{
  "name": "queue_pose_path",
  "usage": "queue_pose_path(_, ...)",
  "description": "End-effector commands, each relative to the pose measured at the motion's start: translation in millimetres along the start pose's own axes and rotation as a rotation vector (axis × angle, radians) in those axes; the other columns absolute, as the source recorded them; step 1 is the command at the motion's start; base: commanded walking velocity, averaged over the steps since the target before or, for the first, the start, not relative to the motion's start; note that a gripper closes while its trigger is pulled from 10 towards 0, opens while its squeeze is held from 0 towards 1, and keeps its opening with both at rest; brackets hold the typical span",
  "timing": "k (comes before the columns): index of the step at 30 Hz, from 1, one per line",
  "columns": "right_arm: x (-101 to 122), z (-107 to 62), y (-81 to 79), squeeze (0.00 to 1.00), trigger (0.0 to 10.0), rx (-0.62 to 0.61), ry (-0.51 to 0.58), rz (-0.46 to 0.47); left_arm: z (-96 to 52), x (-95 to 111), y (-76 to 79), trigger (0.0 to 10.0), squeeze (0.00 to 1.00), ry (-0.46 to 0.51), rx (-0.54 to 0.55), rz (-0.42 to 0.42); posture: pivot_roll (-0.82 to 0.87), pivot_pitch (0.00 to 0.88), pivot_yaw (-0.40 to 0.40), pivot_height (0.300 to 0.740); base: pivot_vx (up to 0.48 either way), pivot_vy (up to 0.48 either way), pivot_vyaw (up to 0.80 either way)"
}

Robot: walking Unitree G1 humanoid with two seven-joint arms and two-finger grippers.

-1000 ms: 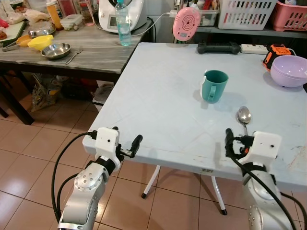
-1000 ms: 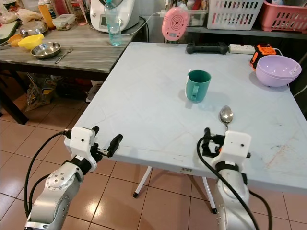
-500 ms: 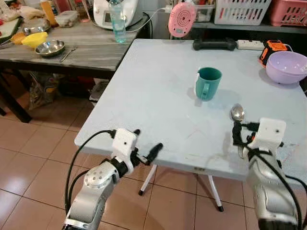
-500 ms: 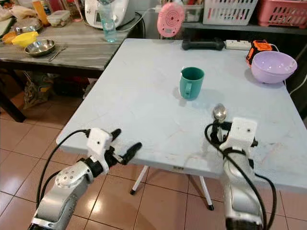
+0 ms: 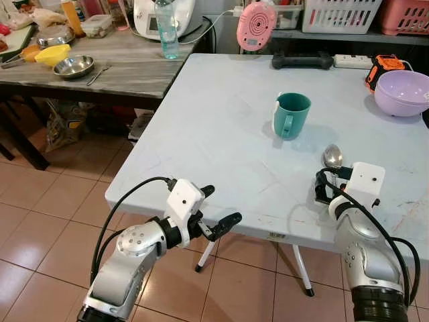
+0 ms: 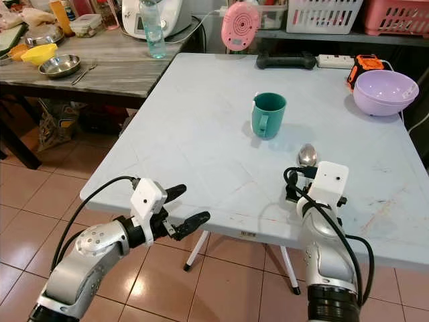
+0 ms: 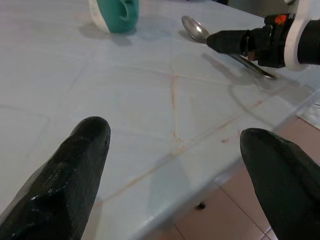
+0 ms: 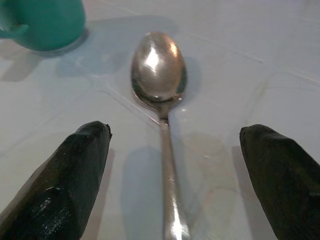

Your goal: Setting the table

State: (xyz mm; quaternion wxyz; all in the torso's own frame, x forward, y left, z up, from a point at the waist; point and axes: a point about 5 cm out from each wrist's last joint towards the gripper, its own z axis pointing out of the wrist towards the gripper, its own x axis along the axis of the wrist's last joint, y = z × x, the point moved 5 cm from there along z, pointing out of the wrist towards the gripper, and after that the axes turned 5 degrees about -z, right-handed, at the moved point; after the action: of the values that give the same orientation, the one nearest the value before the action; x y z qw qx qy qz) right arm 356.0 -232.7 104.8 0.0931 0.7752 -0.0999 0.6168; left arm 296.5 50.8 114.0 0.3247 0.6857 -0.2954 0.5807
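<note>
On the pale blue table [image 5: 221,121] there is one green mug [image 5: 291,115], one metal spoon [image 5: 333,157] and one purple bowl [image 5: 402,92]. The spoon lies near the front edge, a little to the right of the mug, with its bowl pointing toward the mug. The right gripper [image 8: 167,195] hovers low over the spoon's handle; its two black fingers [image 8: 65,185] are spread wide, one on each side of the handle, and they hold nothing. The left gripper [image 5: 216,209] is at the front edge of the table, well apart from the spoon, with its fingers also wide open and empty. On the second table [image 5: 127,70] stand one steel bowl [image 5: 74,66] and one water bottle [image 5: 167,30]. No writing can be read on any thing.
</note>
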Motion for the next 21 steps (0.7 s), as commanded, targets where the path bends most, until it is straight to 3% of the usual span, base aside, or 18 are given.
queue_pose_path(1, -6, 1.3, -3.9, 0.0, 10.0, 0.018, -0.032, 0.012, -1.6, 3, -4.2, 10.0, 0.0, -0.006, 0.003, 0.013, -0.06, 0.095, 0.071, 0.74, 0.0, 0.0, 0.0)
queue_pose_path(7, -5, 6.9, -14.6, 0.0, 9.7, 0.042, -0.053, -0.044, -1.0, 2, -2.1, 10.0, 0.0, -0.014, -0.022, 0.012, -0.06, 0.092, 0.072, 0.74, 0.0, 0.0, 0.0)
queue_pose_path(9, -5, 8.0, -17.1, 0.0, 4.3, 0.047, -0.064, -0.035, -1.1, 2, 1.3, 10.0, 0.0, -0.015, -0.043, 0.007, -0.06, 0.092, 0.072, 0.74, 0.0, 0.0, 0.0)
queue_pose_path(10, -6, 8.2, -17.9, 0.0, 4.3, 0.05, -0.07, -0.031, -1.1, 3, 2.7, 10.0, 0.0, -0.014, -0.05, 0.005, -0.06, 0.093, 0.072, 0.74, 0.0, 0.0, 0.0)
queue_pose_path(11, -9, 8.1, -17.2, 0.0, 0.0, 0.045, -0.081, -0.031, -1.0, 6, 5.9, 10.0, 0.0, 0.003, -0.061, -0.009, -0.06, 0.093, 0.071, 0.74, 0.0, 0.0, 0.0)
queue_pose_path(21, -16, 9.0, -9.9, 0.0, 0.0, 0.019, -0.116, -0.041, 2.7, 14, 16.8, 10.0, 0.0, 0.053, -0.099, -0.112, -0.07, 0.09, 0.072, 0.74, 0.0, 0.0, 0.0)
